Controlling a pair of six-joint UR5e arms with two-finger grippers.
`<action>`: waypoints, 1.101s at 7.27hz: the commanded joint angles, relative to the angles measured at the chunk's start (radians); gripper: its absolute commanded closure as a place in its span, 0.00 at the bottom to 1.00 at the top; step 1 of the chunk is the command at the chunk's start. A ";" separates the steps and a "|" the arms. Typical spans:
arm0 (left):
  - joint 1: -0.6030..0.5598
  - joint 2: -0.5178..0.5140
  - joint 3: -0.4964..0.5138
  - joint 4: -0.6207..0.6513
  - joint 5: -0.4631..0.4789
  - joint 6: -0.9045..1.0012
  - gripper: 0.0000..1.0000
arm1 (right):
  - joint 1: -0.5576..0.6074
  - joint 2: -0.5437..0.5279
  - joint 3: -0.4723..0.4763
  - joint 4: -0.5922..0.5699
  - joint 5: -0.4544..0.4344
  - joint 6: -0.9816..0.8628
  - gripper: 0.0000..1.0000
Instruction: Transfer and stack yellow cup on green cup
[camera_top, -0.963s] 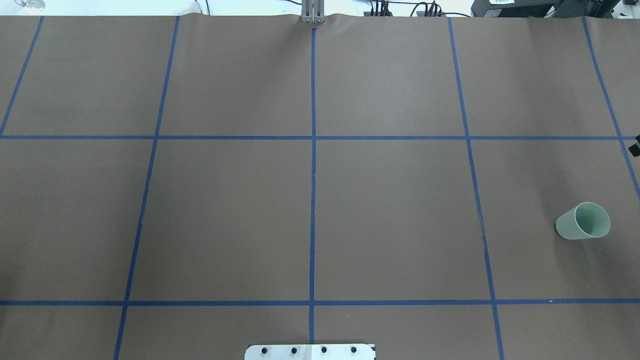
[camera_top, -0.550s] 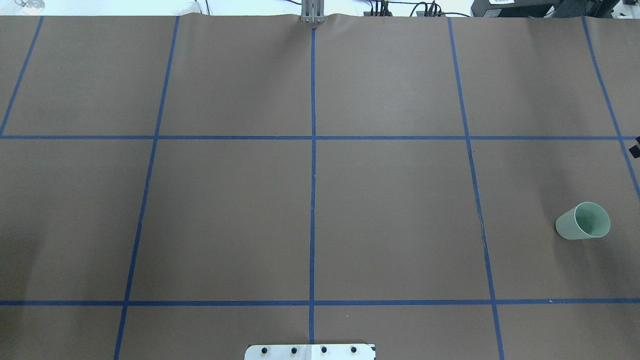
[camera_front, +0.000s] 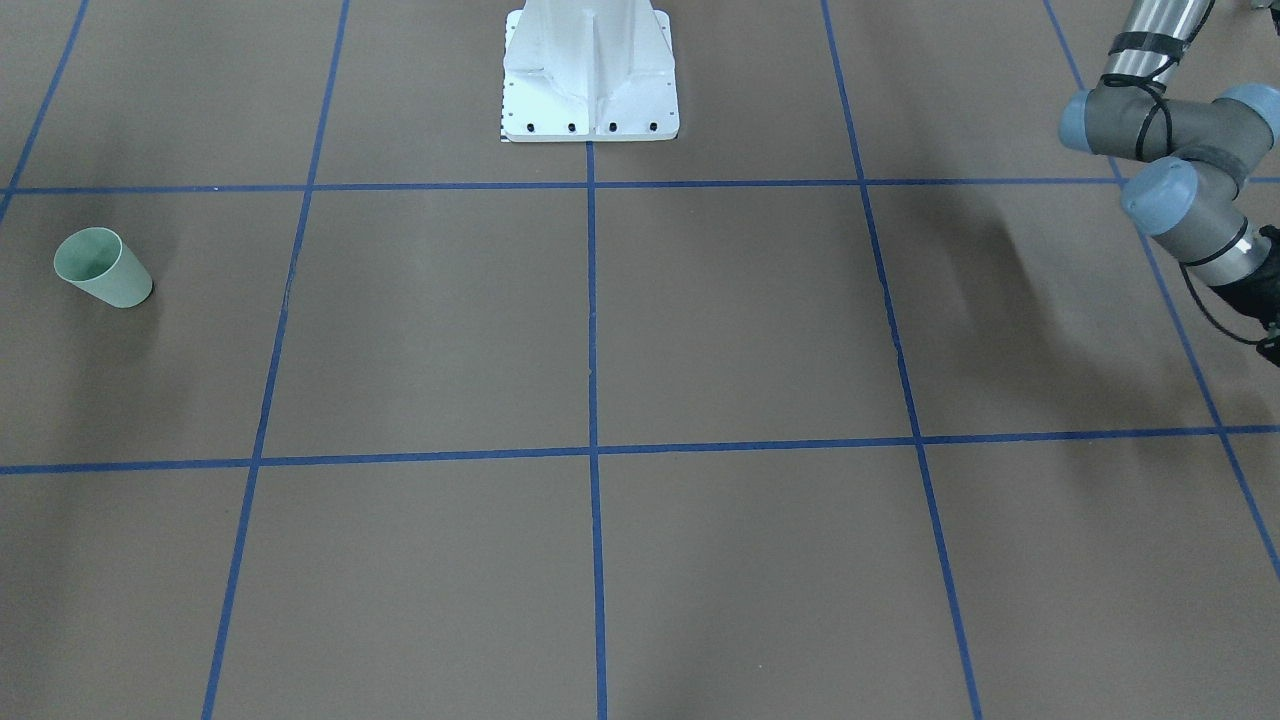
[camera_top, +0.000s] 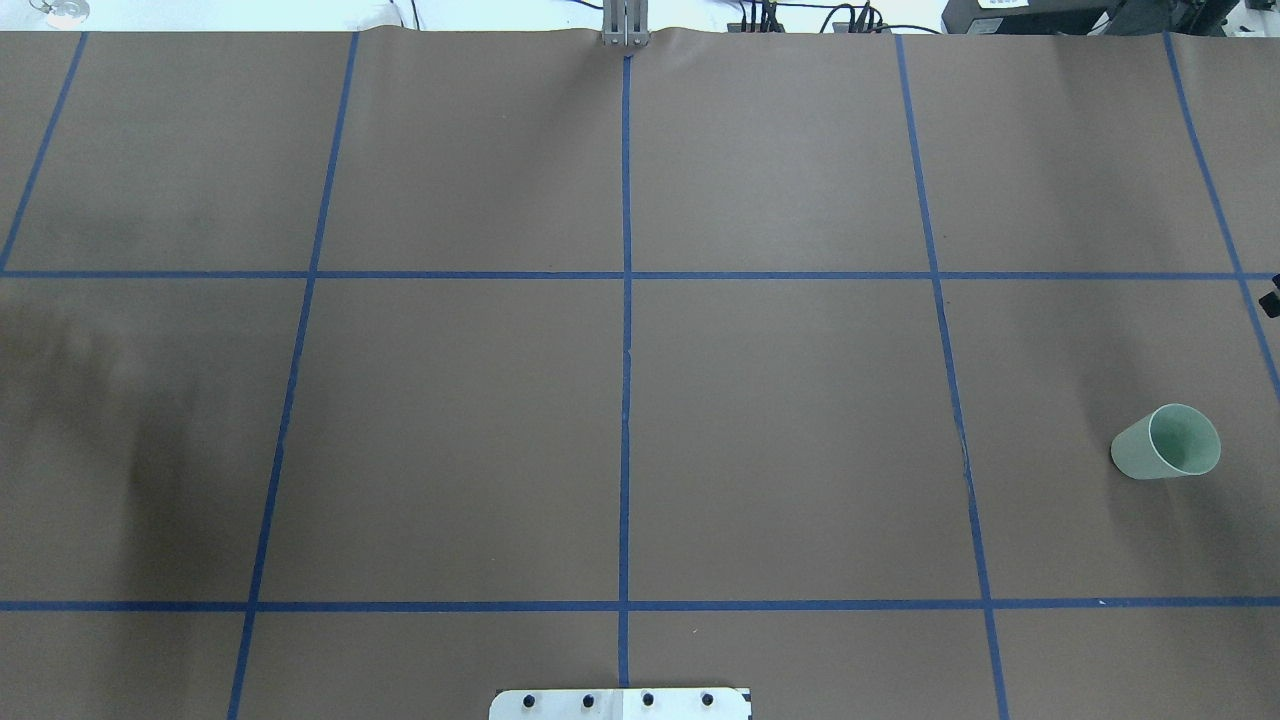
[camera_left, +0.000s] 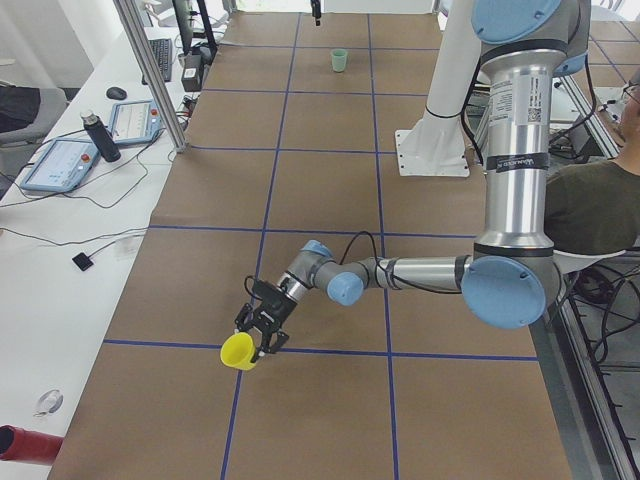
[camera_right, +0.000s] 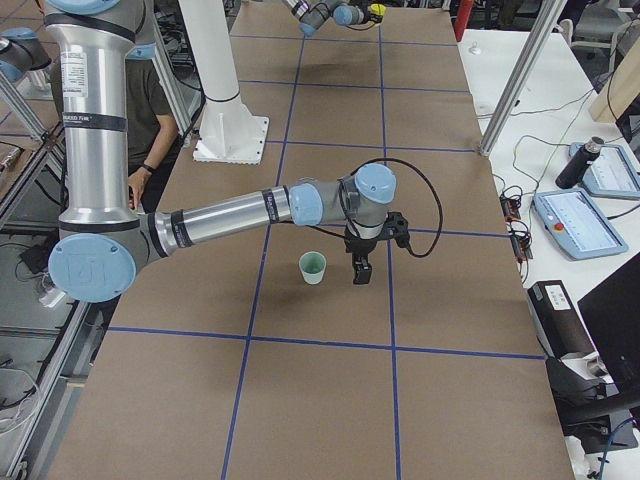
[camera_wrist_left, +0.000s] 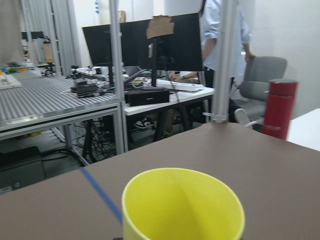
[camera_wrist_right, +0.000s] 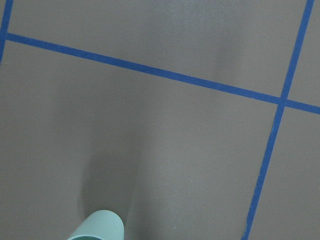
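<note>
green cup (camera_top: 1166, 443) unmoved, shadow (camera_top: 110, 400) on the left grown darker

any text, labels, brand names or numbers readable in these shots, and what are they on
Nothing here can be read for certain.
Print on the left arm's silver tube: too small to read.
Print on the right arm's silver tube: blurred.
The yellow cup and the green cup: plain, with no markings.
</note>
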 joint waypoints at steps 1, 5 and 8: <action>0.000 -0.204 0.016 -0.006 0.012 0.114 0.65 | 0.000 0.003 0.000 0.000 0.001 -0.001 0.00; 0.267 -0.520 0.029 -0.152 0.023 0.522 0.65 | -0.040 0.125 0.000 0.002 0.000 -0.006 0.00; 0.367 -0.594 0.042 -0.477 -0.153 0.895 0.70 | -0.104 0.231 0.000 0.002 0.001 -0.001 0.00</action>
